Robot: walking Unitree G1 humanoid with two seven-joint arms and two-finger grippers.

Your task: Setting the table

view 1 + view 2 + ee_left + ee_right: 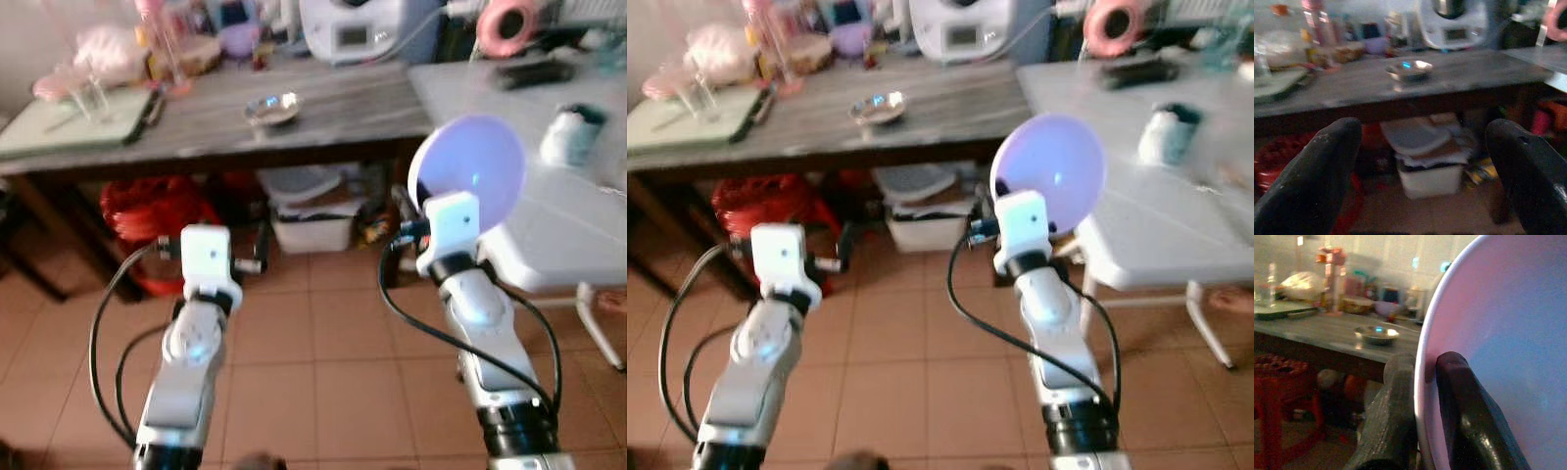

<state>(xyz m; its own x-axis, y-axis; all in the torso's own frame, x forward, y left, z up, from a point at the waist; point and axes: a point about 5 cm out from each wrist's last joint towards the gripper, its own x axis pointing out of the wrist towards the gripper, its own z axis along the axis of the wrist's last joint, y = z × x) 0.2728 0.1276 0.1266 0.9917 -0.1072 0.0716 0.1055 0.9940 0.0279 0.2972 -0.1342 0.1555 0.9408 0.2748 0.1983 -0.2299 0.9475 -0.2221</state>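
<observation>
The head views are bright but soft with motion blur, the clutter along the back of the worktop (pixel 323 108) smeared and washed out. Both wrist views are dim and grainy. A small glint sits on the metal bowl (pixel 1409 69), and the plate (pixel 1508 347) glows pink-blue, out of focus.

A long grey wooden table (pixel 333 103) carries a small metal bowl (pixel 271 108), a green cutting board (pixel 73 119) and a white appliance (pixel 351 29). Beside it, a white table (pixel 549 211) bears a cup (pixel 573 132).
</observation>
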